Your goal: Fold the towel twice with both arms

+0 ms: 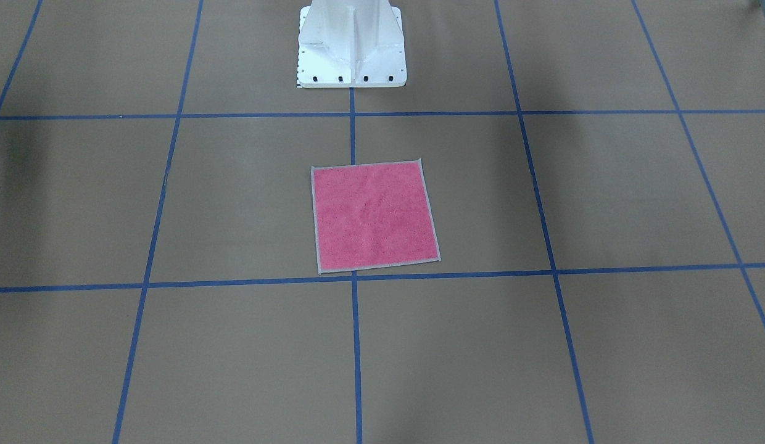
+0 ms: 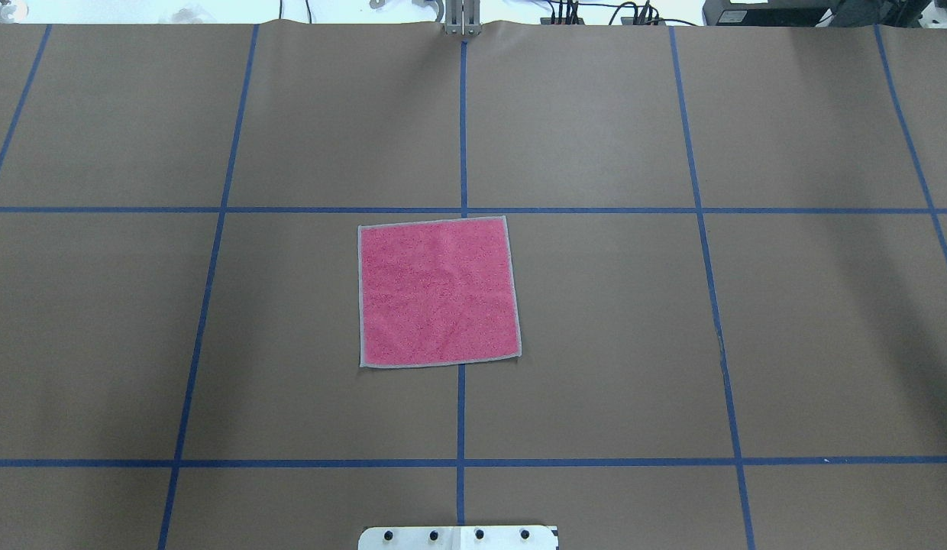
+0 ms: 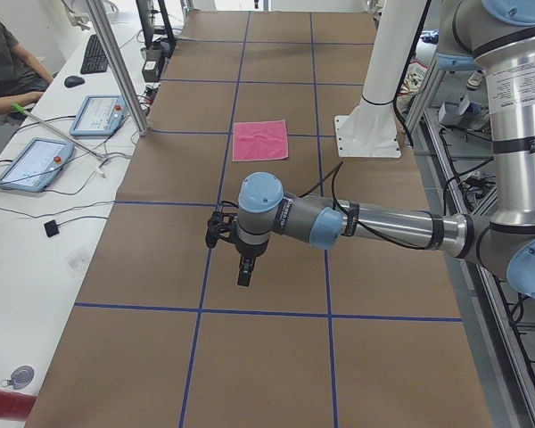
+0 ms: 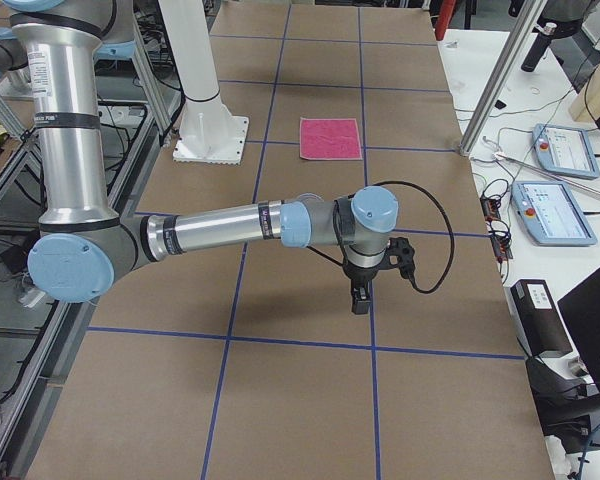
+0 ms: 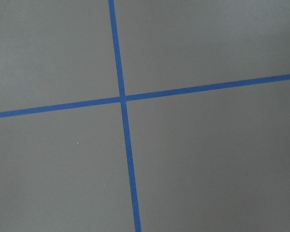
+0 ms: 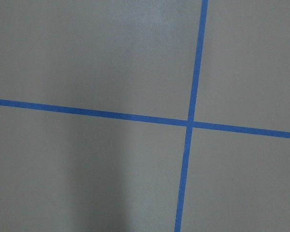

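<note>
The towel (image 2: 438,292) lies flat and unfolded on the brown table (image 2: 825,344), pink face up, with its light grey border showing on all four sides. Faint creases run across the pile. It covers part of the middle blue tape line (image 2: 462,122), with more of the cloth on the view's left of that line. Its far edge sits just short of a crosswise tape line. A white bolted base plate (image 2: 458,538) shows at the near edge. A metal bracket (image 2: 461,19) and black cables (image 2: 596,11) are at the far edge.
</note>
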Robot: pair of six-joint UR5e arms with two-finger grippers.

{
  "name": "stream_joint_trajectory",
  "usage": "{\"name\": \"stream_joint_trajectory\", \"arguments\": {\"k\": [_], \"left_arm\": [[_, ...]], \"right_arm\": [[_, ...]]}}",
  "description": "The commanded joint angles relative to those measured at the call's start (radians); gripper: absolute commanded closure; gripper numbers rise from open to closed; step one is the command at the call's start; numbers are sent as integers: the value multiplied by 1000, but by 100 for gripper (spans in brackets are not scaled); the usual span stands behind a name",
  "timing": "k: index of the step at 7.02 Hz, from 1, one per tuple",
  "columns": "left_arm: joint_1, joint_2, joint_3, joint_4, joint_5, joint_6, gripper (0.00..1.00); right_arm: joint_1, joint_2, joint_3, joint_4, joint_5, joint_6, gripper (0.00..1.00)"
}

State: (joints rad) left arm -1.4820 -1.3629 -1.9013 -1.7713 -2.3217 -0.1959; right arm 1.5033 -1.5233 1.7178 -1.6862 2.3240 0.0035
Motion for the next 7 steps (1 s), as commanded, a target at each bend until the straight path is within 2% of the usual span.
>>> {"name": "stream_joint_trajectory", "arguments": {"k": [1, 3, 5, 6, 7], "left_arm": [[-1, 18, -18, 12, -58, -23, 1], [-1, 28, -18, 7, -83, -74, 0], [5, 30, -35, 6, -85, -103, 0], [12, 25, -59, 1, -105, -187, 0], [38, 7, -85, -31, -119, -396, 0]], "right_arm": [[0, -11, 2, 0, 15, 1, 0], [-8, -11, 25, -1, 46, 4, 0], [-11, -12, 29, 2, 170, 69, 0], [-53, -9, 58, 17, 169, 160, 0], [-80, -11, 62, 84, 170, 284, 0]]}}
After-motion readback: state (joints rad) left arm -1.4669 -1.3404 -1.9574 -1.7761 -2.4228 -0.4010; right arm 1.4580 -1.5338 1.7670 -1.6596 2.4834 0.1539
